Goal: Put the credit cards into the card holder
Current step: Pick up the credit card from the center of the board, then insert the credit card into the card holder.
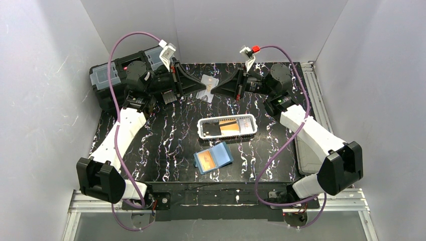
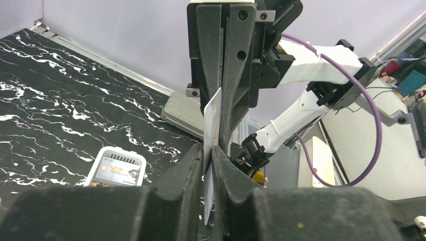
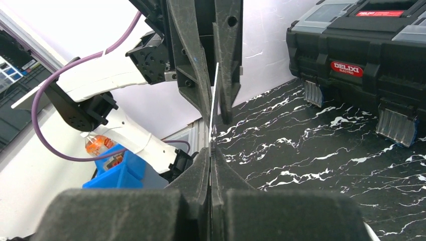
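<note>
A handover is in hand at the far side of the tabletop [image 1: 166,145]. The pale card [image 2: 213,113] stands on edge in mid-air, with the right fingers [image 2: 235,85] closed on one end. Its other end sits in the narrow slot between the left fingers [image 2: 188,175] (whether they press it or merely flank it cannot be told).

To do this well, the left arm should let go only once the right pinch looks firm. It should then back away along the card's own plane, so the card is not twisted or flicked loose.

The card holder [image 1: 213,157] lies open on the near tabletop, well apart from both sets of fingers. An orange card [image 1: 229,126] and a black card [image 1: 211,129] wait in the basket [image 1: 201,131], between the card holder and the fingers.
</note>
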